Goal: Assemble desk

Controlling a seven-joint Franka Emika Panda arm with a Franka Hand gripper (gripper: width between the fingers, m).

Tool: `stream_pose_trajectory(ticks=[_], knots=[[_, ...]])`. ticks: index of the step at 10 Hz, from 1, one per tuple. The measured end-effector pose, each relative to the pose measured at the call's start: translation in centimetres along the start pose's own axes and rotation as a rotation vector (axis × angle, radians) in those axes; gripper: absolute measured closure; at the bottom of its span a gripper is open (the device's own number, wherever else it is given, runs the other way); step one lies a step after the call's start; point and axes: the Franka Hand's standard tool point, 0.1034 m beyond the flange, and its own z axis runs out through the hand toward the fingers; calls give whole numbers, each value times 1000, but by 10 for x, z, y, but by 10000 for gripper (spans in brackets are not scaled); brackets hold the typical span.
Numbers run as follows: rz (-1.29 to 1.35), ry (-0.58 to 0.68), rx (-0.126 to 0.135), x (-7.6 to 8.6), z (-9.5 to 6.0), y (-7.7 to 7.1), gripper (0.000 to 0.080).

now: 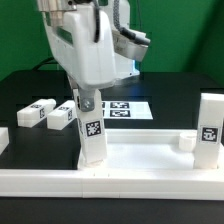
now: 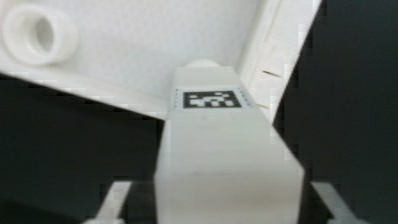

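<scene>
Tabletop [image 1: 140, 168] fills the bottom of the exterior frame, closest to the lens: white, shallow, with a low rim along its far edge. Your jaws are clamped on the upright leg block [image 1: 92, 138], left of centre. They grip its upper end. Its tag faces the camera, and its foot is down on the tabletop near the lower left. You can't tell from either view whether the foot is seated in a hole.

In the wrist view the same upright leg block [image 2: 217, 150] fills the middle, tag at its far end. One of the fingers [image 2: 114, 200] shows at the lower left edge, flat against its side, and the other is at the lower right. Tabletop [image 2: 125, 75] lies behind, with a round hole [image 2: 39, 36] at the upper left, well apart from the block.

Right leg block [image 1: 209, 130] stands upright at the far right edge of the exterior frame, on the tabletop's right end.

Two lying leg blocks [image 1: 47, 113] rest side by side on the black table [image 1: 175, 108], middle left, behind the tabletop. Marker board [image 1: 122, 108] lies flat at centre, just right of them and partly behind the arm.
</scene>
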Motion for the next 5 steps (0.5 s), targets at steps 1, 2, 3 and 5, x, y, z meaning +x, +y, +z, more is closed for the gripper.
stream_pose_trajectory(ticks=[1, 2, 3, 5], knots=[[32, 1, -1, 0, 0, 0, 509], [77, 1, -2, 0, 0, 1, 509], [95, 1, -2, 0, 0, 1, 509], [83, -1, -1, -1, 1, 0, 285]])
